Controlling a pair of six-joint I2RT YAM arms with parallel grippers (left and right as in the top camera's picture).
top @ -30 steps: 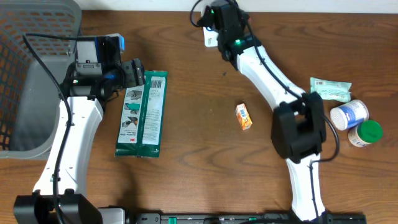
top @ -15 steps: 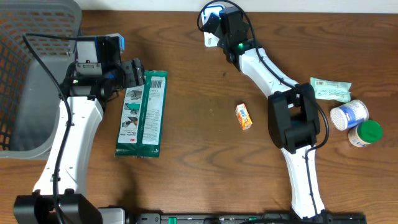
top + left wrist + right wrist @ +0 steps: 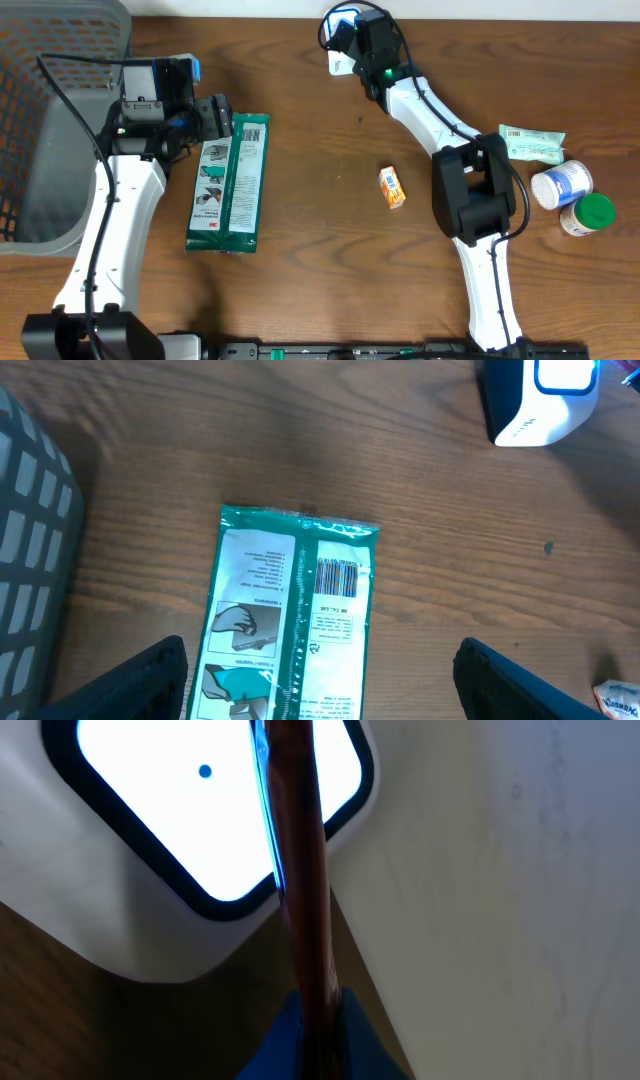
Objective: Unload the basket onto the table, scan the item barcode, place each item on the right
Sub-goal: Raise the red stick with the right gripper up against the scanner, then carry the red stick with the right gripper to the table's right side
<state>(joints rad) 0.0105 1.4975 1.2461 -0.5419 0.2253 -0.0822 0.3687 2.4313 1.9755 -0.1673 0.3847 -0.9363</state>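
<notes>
My right gripper (image 3: 318, 1032) is shut on a thin flat item (image 3: 298, 870), seen edge-on as a reddish-brown strip. It holds the item right in front of the white scanner's lit window (image 3: 190, 810). From overhead, the right gripper (image 3: 362, 38) sits at the scanner (image 3: 340, 63) at the table's far edge; the held item is hidden there. My left gripper (image 3: 320, 690) hangs open above a green and white packet (image 3: 290, 620) lying flat with its barcode up. The overhead view shows the same left gripper (image 3: 216, 118) at the packet's (image 3: 228, 182) far end.
A grey mesh basket (image 3: 45, 110) fills the far left. A small orange box (image 3: 392, 187) lies mid-table. At the right edge are a green-and-white sachet (image 3: 532, 143), a white bottle (image 3: 562, 184) and a green-lidded jar (image 3: 588, 213).
The right arm's elbow swung left and inward, and its gripper shifted slightly along the scanner, and is still moving. The left arm and the green packet have not moved.
</notes>
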